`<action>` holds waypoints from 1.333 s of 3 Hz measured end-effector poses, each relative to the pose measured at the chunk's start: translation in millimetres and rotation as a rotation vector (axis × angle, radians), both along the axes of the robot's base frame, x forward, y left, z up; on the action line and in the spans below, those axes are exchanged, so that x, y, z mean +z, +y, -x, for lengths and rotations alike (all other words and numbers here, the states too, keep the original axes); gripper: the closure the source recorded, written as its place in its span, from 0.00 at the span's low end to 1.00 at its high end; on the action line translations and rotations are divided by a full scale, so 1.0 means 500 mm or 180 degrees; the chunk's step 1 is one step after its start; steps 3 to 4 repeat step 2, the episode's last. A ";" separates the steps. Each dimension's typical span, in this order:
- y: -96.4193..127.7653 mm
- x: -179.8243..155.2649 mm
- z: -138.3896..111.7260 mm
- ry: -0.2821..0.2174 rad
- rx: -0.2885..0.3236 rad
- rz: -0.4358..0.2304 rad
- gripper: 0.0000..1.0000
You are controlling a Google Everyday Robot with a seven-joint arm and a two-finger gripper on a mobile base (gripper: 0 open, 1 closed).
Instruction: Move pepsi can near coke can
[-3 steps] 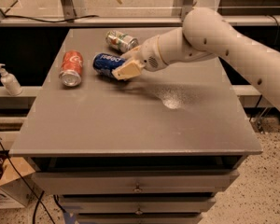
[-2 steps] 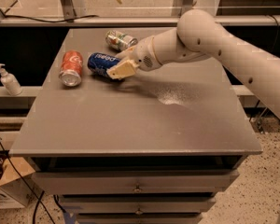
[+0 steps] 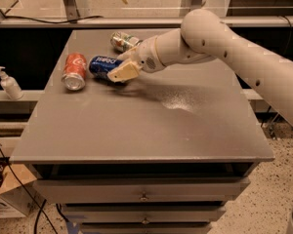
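Your gripper [image 3: 118, 68] is at the back left of the tabletop [image 3: 136, 130], fingers wide open beside the pepsi can [image 3: 101, 65]. That can lies on its side just beside the coke can [image 3: 74, 71].

You have even, fairly bright light from above — the grey tabletop [image 3: 112, 130] carries a pale glare patch right of centre. The gripper [image 3: 120, 68], wide open beside the pepsi can [image 3: 100, 65] at upper left of centre, throws a soft shadow just below itself. The drawers [image 3: 144, 191] at the bottom sit dim.
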State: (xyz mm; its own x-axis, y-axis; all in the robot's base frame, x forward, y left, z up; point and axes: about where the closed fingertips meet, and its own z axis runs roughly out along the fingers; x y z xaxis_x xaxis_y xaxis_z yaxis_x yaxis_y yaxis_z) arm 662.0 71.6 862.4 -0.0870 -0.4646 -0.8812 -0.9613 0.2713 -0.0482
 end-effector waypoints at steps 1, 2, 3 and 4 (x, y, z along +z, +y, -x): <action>0.005 -0.001 0.002 0.0007 0.0020 -0.0008 0.00; 0.005 -0.001 0.002 0.0008 0.0021 -0.0008 0.00; 0.005 -0.001 0.002 0.0008 0.0021 -0.0008 0.00; 0.005 -0.001 0.002 0.0008 0.0021 -0.0008 0.00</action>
